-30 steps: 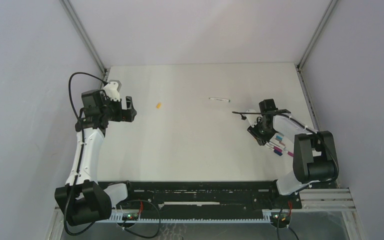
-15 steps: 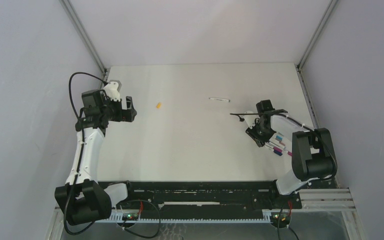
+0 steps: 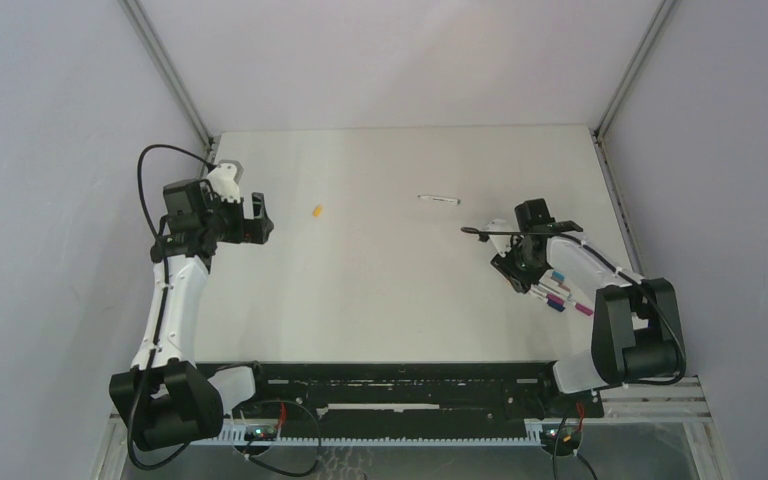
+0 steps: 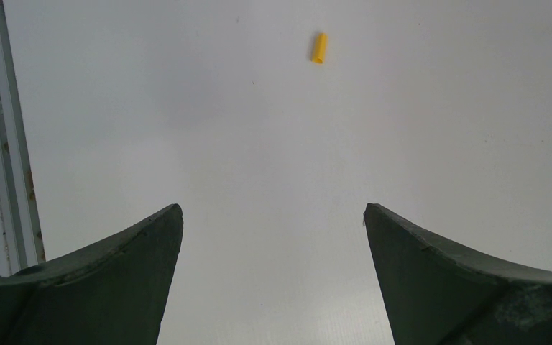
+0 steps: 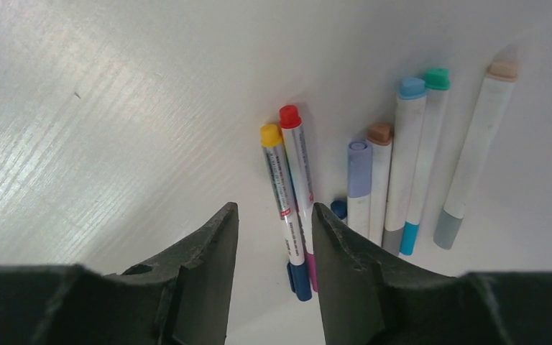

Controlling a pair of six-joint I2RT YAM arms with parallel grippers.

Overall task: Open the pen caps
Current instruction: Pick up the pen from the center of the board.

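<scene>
- Hovering low over the near right of the desk [image 3: 380,300], my right end effector [image 5: 273,213] stands part open. Its dark fingers [image 5: 201,266] sit either side of a yellow-capped pen [image 5: 279,180] and a red-capped pen [image 5: 298,165].
- It grips nothing that I can see, and I cannot tell whether the pads touch either barrel.
- Those two pens lie side by side and touching, with their caps pointing away from my wrist. Their other ends, dark blue and magenta, lie down by the fingers.
- Just beside the red-capped pen lies the small blue end of another pen, mostly hidden by my finger.
- Next to it lie four more white pens close together: a lilac-capped pen [image 5: 359,180], a brown-capped pen [image 5: 381,165], a light-blue-capped pen [image 5: 407,144] and a green-capped pen [image 5: 431,136].
- A peach-capped pen [image 5: 478,136] lies a little apart from them, tilted. All eight pens here wear their caps.
- Farther out on the left side, my left end effector [image 3: 252,220] is spread wide and holds nothing, with only bare desk showing between its jaws.
- Ahead of it and well apart lies a yellow cap [image 4: 318,47], alone on the desk.
- Farthest off, a lone pen [image 3: 438,199] lies flat beyond my right end effector, well apart from the cluster. It is too small for me to tell whether it is capped.
</scene>
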